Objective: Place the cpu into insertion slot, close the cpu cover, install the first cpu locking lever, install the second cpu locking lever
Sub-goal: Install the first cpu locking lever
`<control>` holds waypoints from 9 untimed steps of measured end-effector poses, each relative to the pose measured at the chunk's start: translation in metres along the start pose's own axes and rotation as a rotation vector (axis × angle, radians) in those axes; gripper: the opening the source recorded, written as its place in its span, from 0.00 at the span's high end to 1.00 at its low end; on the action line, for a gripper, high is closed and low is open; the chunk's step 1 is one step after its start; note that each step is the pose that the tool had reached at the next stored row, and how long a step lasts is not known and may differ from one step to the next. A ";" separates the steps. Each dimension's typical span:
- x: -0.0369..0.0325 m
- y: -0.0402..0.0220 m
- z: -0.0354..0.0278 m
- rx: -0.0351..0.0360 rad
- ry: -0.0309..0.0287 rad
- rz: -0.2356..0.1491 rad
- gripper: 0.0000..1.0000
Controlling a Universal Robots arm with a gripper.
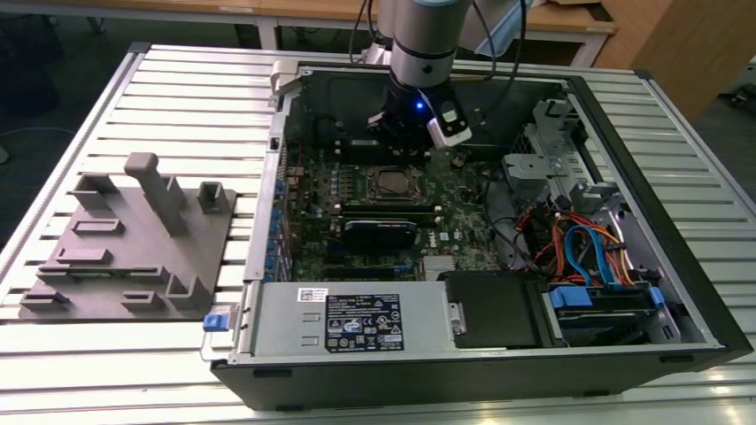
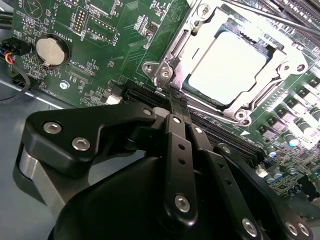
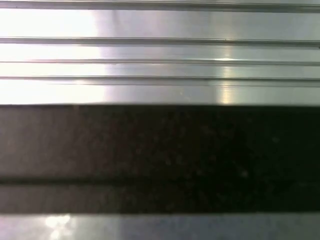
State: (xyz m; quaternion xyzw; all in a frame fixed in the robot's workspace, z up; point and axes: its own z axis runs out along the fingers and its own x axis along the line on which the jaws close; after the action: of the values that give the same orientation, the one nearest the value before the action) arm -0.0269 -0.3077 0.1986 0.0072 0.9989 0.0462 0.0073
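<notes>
In the second wrist view the gripper (image 2: pixel 173 106) is clenched on nothing and hangs just beside the insertion slot (image 2: pixel 161 70). Beyond it, the cpu (image 2: pixel 227 67) lies seated in that slot. The cpu cover (image 2: pixel 274 75) lies flat around its pale face.

On the table (image 1: pixel 177 88) the fixture plate (image 1: pixel 119 266) lies at frame left, the computer case (image 1: pixel 473 372) at centre and right. Inside it the cpu (image 2: pixel 227 67) lies in the insertion slot (image 1: pixel 387 181), the cpu cover (image 2: pixel 272 80) around it.
</notes>
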 end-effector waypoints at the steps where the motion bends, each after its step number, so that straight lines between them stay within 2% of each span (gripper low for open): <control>1: 0.0000 0.0000 0.0000 0.0000 -0.0001 0.000 0.90; 9: -0.0001 0.0002 -0.0024 -0.0002 -0.0002 0.000 0.90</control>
State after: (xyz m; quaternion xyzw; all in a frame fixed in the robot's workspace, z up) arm -0.0269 -0.3077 0.2010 0.0072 0.9989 0.0463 0.0074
